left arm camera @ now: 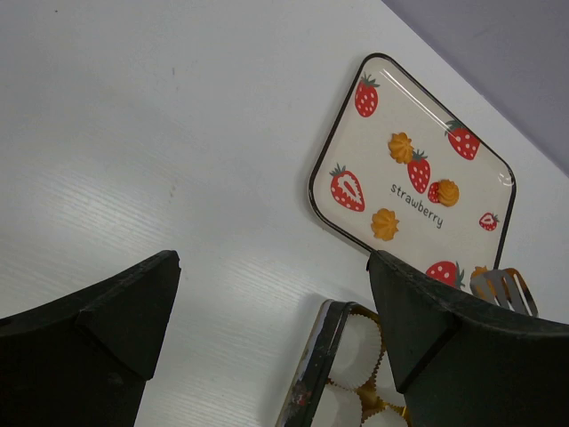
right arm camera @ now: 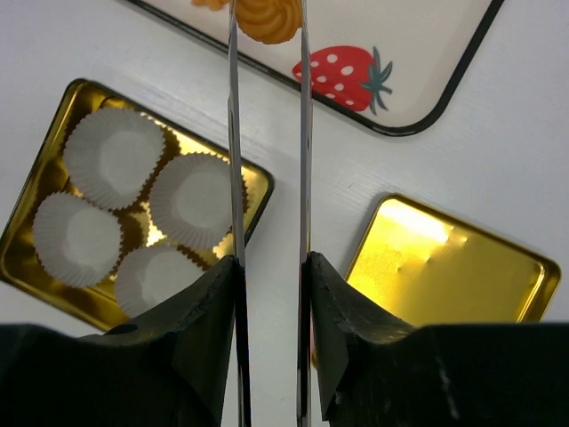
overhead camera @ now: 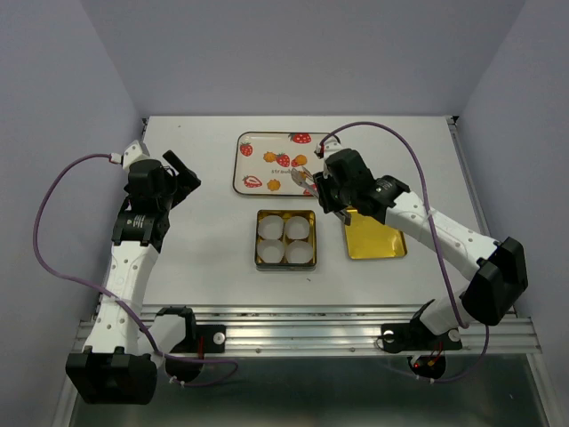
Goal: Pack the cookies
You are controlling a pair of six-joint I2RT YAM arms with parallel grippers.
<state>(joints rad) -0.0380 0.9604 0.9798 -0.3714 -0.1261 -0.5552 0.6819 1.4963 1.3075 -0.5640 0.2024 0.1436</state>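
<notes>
Small orange cookies lie on the strawberry-printed tray (overhead camera: pixel 252 167): one (overhead camera: pixel 270 157) at the left, one (overhead camera: pixel 300 160) in the middle, one (overhead camera: pixel 274 185) near the front. They also show in the left wrist view (left arm camera: pixel 401 147). My right gripper (overhead camera: pixel 318 185) is shut on metal tongs (right arm camera: pixel 233 133). The tong tips pinch a fourth cookie (right arm camera: pixel 267 18) over the tray's near right part (right arm camera: pixel 427 62). My left gripper (overhead camera: pixel 182 173) is open and empty, left of the tray.
A square tin (overhead camera: pixel 259 240) with white paper cups (overhead camera: pixel 270 230) stands in front of the tray; in the right wrist view the tin (right arm camera: pixel 18 258) is left of the tongs. Its gold lid (overhead camera: pixel 375 236) lies to the right, under the right arm.
</notes>
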